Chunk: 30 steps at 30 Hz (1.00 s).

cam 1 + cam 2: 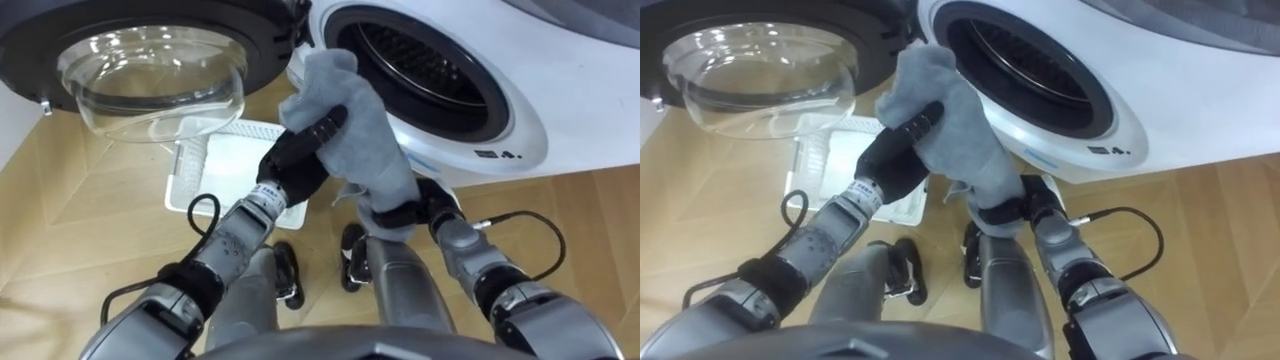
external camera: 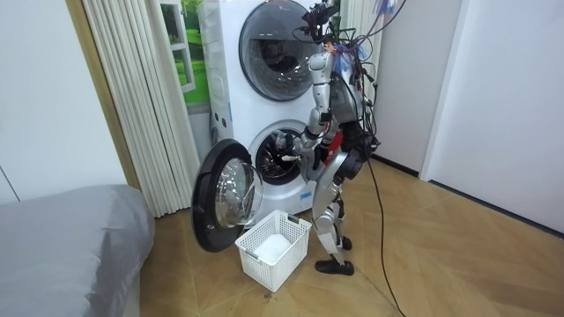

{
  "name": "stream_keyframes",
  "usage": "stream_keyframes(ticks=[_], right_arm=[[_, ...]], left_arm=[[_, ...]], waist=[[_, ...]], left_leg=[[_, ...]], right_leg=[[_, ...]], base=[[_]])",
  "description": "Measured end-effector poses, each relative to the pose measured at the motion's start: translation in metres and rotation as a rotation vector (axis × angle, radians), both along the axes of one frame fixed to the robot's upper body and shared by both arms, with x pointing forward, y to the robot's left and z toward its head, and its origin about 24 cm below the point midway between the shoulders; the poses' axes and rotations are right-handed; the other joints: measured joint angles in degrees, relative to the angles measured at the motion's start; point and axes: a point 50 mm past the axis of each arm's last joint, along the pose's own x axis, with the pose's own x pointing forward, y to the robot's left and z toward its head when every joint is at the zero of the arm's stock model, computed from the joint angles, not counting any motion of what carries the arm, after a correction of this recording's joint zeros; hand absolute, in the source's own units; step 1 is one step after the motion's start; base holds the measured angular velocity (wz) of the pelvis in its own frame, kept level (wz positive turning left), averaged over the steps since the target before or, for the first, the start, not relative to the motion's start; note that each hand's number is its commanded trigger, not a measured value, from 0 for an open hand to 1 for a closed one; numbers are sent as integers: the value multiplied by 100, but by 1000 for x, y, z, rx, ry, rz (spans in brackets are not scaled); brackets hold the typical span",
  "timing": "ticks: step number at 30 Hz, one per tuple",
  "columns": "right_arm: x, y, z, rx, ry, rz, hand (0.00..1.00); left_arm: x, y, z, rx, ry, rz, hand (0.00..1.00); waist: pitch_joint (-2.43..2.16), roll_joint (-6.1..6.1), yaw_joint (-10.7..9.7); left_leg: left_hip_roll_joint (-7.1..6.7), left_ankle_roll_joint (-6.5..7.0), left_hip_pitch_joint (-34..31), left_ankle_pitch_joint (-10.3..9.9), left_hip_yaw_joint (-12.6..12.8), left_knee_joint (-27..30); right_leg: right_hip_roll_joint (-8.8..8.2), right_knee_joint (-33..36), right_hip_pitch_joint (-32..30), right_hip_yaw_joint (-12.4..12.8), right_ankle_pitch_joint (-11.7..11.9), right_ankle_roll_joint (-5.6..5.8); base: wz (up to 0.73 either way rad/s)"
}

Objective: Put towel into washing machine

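At the washing machine (image 1: pixel 520 110): the robot stands upright close before its white front, on a wooden floor (image 1: pixel 80 220).
Drum (image 1: pixel 425 55): it is open, round and dark, with ribbed metal inside; what lies in it I cannot tell.
Towel (image 1: pixel 360 130): it is grey and soft, bunched into a long lump. It is held in the air just before the left edge of the drum mouth and is not yet inside.
Left hand (image 1: pixel 295 160): black, with fingers curled around the upper part of the towel.
Right hand (image 1: pixel 432 205): it is at the lower end of the towel, with a dark finger wrapped over the cloth, so it grips too.
Door (image 1: pixel 150 80): it is swung fully open to the robot's left, a dark ring around a clear, bowl-shaped glass.
Basket (image 1: pixel 190 175): white plastic lattice, rectangular, standing on the floor below the door and beside the robot's feet. Its inside looks white; whether cloth lies in it I cannot tell.
Open room: the drum mouth is free to the right of the towel, and in the room view much bare floor lies behind the robot.
Around: a second round-door machine (image 2: pixel 273 48) sits on top, a pale curtain (image 2: pixel 141 97) hangs beside the machines, and a grey bed (image 2: pixel 62 238) is well apart.
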Motion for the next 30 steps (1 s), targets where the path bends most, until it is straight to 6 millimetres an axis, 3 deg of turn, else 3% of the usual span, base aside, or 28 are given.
stream_keyframes(ticks=[5, 14, 22, 30], right_arm=[[-1, -7, 0, -15, 2, -7, 100], [1, -13, 2, 17, -11, -92, 100], [-5, -23, -1, 142, 0, -312, 100], [-12, -28, -4, 277, 5, -549, 100]], left_arm=[[-4, 11, -6, 77, 2, -18, 0], [-6, 29, -17, 562, -36, -201, 0], [-16, 47, -31, 948, 10, -268, 0], [-38, 69, -48, 1074, 154, -203, 0]], waist=[[0, 54, 132], [1, 57, 274], [19, 61, 306], [68, 84, 326]], left_leg=[[-4, 0, -9, 20, 0, -7], [-22, -31, -107, 92, 44, -158], [-30, -45, -68, 107, 64, -187], [-109, 39, -133, 165, 133, -304]], right_leg=[[-6, 9, -19, 6, -1, -6], [-18, -76, -168, 2, 19, -29], [-33, -95, -140, -21, 16, -34], [-121, -89, -262, 3, 34, -4]], base=[[0], [0], [-1], [0]])
